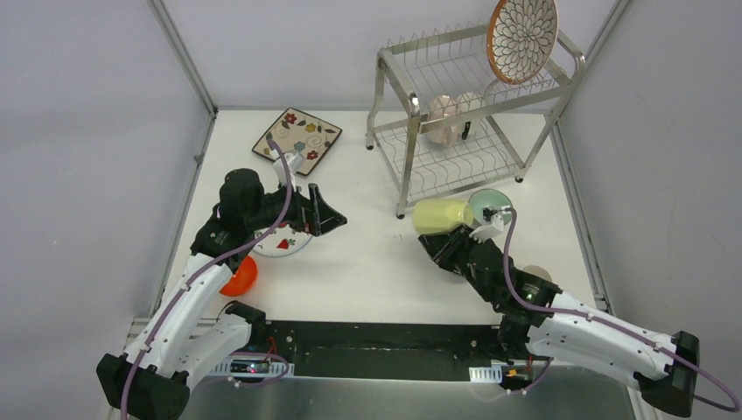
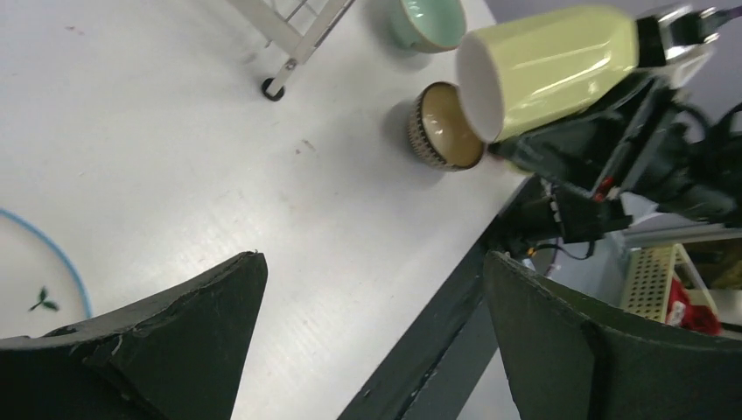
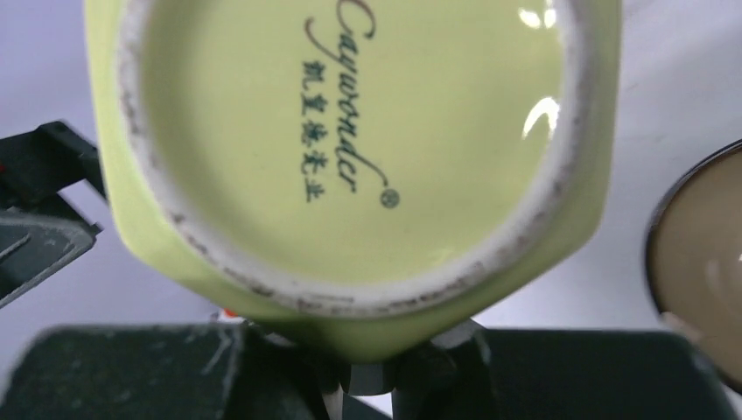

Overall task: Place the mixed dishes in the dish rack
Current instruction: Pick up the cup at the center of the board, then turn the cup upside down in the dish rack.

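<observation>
Sideways, pale cup (image 1: 442, 214), seemingly in right gripper (image 3: 367, 363).

The tall silver wire dish rack (image 1: 477, 114) is my landmark. The right end of its upper tier is taken by the upright round brown-rimmed petal-pattern plate (image 1: 522, 37); the slots left of it are free. Two pale cups (image 1: 448, 118) stand at the lower tier's middle back. At the rack's near front leg, the mint bowl (image 1: 490, 203) and the pale yellow-green cup (image 1: 440, 214) in my right gripper (image 3: 366, 372) crowd the approach. Left of the rack, bare white table (image 1: 367, 262) lies open up to my spread left gripper (image 2: 372, 258).
</observation>
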`<action>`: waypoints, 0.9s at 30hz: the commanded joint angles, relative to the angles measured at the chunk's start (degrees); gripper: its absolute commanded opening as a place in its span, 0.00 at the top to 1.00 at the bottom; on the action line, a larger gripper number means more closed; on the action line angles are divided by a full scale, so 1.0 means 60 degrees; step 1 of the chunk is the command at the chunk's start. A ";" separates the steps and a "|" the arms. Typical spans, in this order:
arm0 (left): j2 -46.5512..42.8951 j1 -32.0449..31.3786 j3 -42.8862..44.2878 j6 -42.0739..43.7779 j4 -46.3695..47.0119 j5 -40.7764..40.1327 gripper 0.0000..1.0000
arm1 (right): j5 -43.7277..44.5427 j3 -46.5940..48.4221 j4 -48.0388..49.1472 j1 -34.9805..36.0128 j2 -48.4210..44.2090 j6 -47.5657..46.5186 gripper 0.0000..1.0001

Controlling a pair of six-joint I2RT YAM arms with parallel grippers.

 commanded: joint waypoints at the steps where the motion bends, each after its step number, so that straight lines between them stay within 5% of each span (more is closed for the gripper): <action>1: -0.0137 -0.0048 0.0700 0.1610 -0.1501 -0.0870 0.01 | 0.1696 0.1919 -0.1663 -0.0172 0.0383 -0.1981 1.00; 8: -0.0161 -0.0048 0.1056 0.2458 -0.2291 -0.1035 0.01 | 0.1795 0.3078 -0.2199 -0.1297 0.1633 -0.3411 1.00; 16: -0.0478 -0.0048 0.0905 0.2538 -0.2460 -0.1412 0.01 | -0.0449 0.3227 -0.1218 -0.4125 0.2957 -0.4363 1.00; 27: -0.0757 -0.0048 0.0860 0.2568 -0.2493 -0.1382 0.01 | -0.1960 0.3628 0.0668 -0.5944 0.5276 -0.6346 1.00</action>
